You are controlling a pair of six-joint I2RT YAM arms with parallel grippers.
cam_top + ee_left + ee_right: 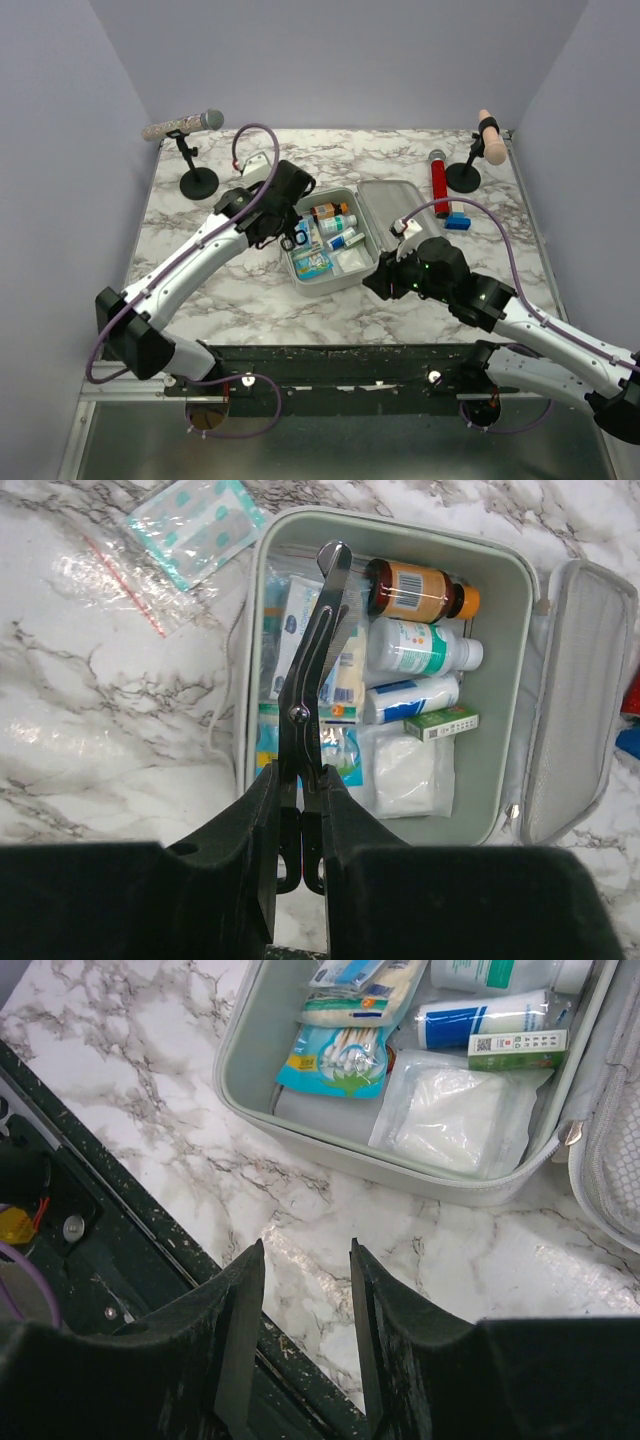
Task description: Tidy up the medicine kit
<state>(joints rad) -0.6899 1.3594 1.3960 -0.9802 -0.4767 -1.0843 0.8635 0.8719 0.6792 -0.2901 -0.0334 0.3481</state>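
my white marble-patterned table (250, 300) sits boxed in by plain pale lavender walls (350, 60), under soft, even light.

One medicine kit (392, 205), one scissors (300, 705), two stands (198, 182) (463, 178)

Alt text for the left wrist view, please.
The left claw holds scissors above the open kit, which contains bottles, a box and a white pouch. A bag of plasters lies on the table beside it.
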